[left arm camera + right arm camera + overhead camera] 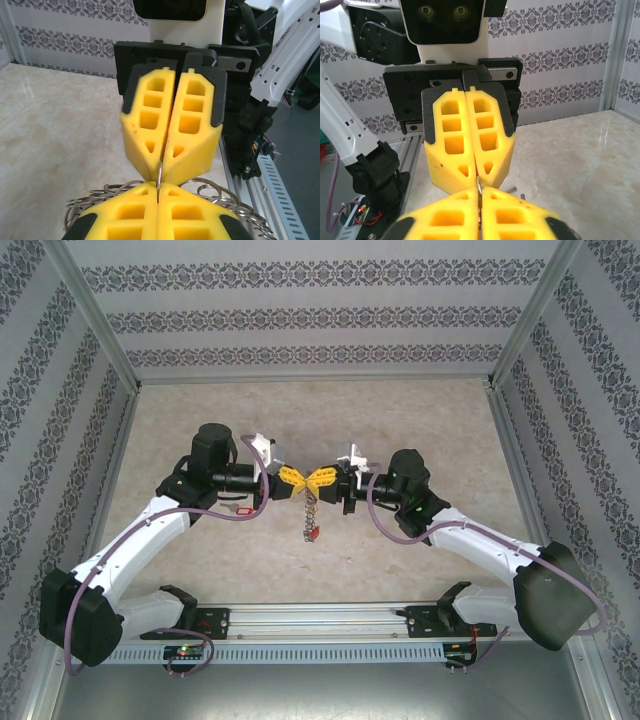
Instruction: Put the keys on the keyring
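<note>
Both arms reach out from their bases and fold inward at the elbows, so the two wrists face each other. The left gripper and the right gripper meet tip to tip, just apart. Each has its yellow pads pressed flat together, and the thin wire of the keyring is pinched in both seams, crossing the slight gap between the tips. Seen from the left wrist, the right gripper's fingers stand straight ahead of the left's own fingertips, seam lined up with seam
</note>
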Tool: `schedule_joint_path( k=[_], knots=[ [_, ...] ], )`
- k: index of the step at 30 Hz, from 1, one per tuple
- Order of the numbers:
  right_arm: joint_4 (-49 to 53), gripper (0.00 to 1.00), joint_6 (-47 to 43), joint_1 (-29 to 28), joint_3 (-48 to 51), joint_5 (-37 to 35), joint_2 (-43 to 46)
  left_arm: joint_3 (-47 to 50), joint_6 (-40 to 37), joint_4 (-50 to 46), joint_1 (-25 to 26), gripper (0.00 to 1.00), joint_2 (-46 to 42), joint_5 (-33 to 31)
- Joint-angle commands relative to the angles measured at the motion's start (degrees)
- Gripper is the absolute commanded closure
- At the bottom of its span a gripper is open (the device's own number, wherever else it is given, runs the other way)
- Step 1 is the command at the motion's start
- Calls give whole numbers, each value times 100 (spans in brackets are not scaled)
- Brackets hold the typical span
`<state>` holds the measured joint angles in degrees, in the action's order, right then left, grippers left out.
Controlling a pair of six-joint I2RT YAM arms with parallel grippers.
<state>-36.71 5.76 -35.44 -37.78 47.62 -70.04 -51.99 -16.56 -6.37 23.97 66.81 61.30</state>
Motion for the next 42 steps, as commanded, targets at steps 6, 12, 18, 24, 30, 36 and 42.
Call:
schedule_joint_path(
  k=[6, 12, 18, 24, 30, 36, 42],
  knots=[
    [4033, 59, -3711, 616, -718, 709, 851, -565, -1450, -1769, 216, 100, 134, -420],
    [5787, 57, -4910, 652, -1101, 190, 781, -863, -2070, -2231, 614, 100, 477, -924],
    [5458, 58, -4496, 561, -1112, 425, 706, -1090, -2203, -2185, 1036, 100, 883, -1040],
    [5507, 60, -4425, 418, -1102, 342, 599, -1314, -2255, -2257, 1187, 100, 1141, -1036],
    [5410, 68, -4326, 206, -1056, 196, 449, -1382, -2180, -2237, 1240, 100, 1243, -903],
    [5442, 86, -4260, 186, -1118, 163, 309, -1407, -2081, -2197, 1311, 100, 1333, -847],
    [5417, 100, -4179, 195, -1103, -35, 220, -1321, -1935, -1976, 1312, 100, 1265, -873]
  ],
)
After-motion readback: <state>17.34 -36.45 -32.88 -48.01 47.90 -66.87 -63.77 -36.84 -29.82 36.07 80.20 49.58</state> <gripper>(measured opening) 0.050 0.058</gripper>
